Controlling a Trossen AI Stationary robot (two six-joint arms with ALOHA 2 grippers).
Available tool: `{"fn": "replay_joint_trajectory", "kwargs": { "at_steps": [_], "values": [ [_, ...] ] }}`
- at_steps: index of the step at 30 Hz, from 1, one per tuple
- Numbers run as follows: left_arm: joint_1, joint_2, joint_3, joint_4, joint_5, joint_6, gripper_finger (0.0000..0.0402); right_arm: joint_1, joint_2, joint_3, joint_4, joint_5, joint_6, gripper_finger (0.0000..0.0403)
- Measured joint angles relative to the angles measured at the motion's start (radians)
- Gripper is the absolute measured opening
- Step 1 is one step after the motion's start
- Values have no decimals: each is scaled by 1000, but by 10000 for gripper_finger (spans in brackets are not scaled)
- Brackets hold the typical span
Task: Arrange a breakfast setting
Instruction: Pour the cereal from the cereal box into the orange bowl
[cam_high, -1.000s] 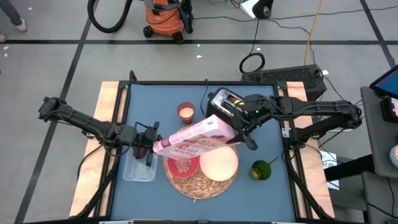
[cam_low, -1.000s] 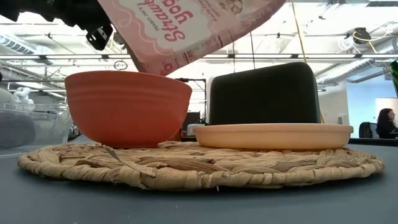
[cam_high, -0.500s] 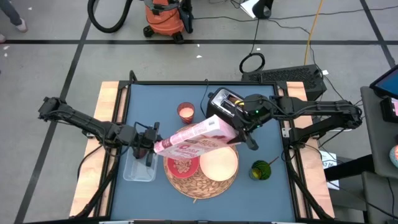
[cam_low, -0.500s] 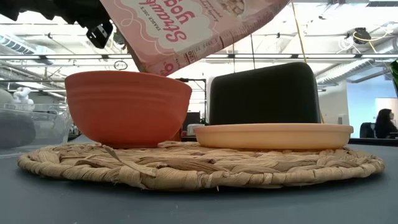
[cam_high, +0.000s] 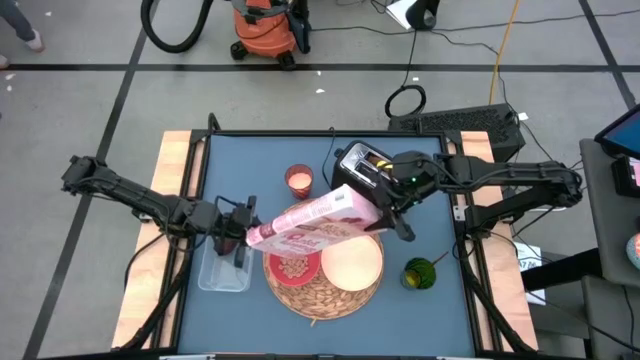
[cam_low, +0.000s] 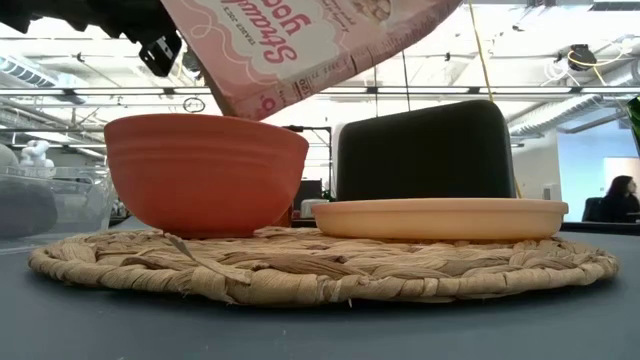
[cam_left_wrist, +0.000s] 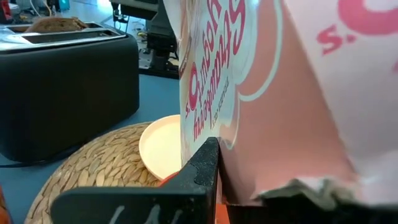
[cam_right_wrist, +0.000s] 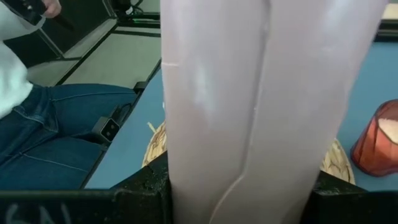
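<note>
Two grippers hold one pink bag (cam_high: 312, 223) above the mat (cam_high: 322, 295) — the left gripper (cam_high: 238, 238) closed on its lower end, the right gripper (cam_high: 385, 212) closed on its upper end. Bowl (cam_low: 205, 174) and plate (cam_low: 440, 217) sit side by side on the mat.

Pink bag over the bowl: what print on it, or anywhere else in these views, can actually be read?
Pink bag, held by both the left gripper and the right gripper, low view: large pink script seen upside down, roughly "Straw..." and "yog...", cut off by the frame.
Same bag, left wrist view: pink lettering seen sideways, "Strawberry Yogurt O's".
Small print below the script: too small.
Nothing else legible.
</note>
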Motion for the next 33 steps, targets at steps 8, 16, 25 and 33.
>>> {"fn": "replay_joint_trajectory", "kwargs": {
  "at_steps": [8,16,25,33],
  "values": [
    [0,1,0,-13,0,12,17,0,14,0,-42,1,-1,171],
    [0,0,0,-19,2,13,17,0,7,0,15,-1,0,171],
    [0,1,1,-29,0,17,17,0,6,-5,12,-1,-1,171],
    [0,1,1,-18,2,19,17,0,-2,-21,60,-2,1,171]
  ]
}}
